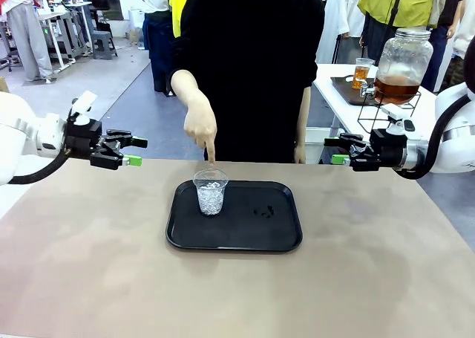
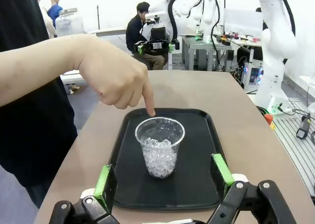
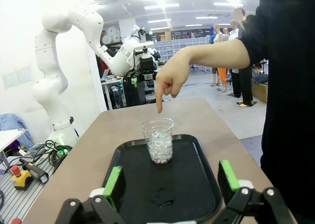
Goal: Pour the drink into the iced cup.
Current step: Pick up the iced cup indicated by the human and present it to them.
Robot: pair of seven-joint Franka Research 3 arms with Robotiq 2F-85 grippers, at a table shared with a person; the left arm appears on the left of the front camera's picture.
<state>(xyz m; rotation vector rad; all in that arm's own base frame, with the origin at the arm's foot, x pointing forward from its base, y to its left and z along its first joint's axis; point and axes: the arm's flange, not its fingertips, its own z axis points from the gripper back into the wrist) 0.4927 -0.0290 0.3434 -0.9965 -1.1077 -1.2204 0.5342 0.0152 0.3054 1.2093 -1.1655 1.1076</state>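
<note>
The iced cup (image 1: pixel 211 193), clear plastic and full of ice cubes, stands on the left half of a black tray (image 1: pixel 274 230). A person's hand (image 1: pixel 200 126) points a forefinger down at its far rim. The amber-brown drink shows in a small clear cup (image 1: pixel 361 73) and in the bottom of a big glass jar (image 1: pixel 399 88) on a side table at back right. My left gripper (image 1: pixel 138 151) hovers open at the table's far left, my right gripper (image 1: pixel 334 151) open at the far right. The wrist views look between open green pads at the iced cup (image 2: pixel 158 147) (image 3: pixel 159 141).
The jar sits on a black wire stand (image 1: pixel 371 115). A small wet mark (image 1: pixel 263 212) lies on the tray's right half. The person in black stands at the far edge, behind the tray. Bare tan tabletop (image 1: pixel 371 278) surrounds the tray.
</note>
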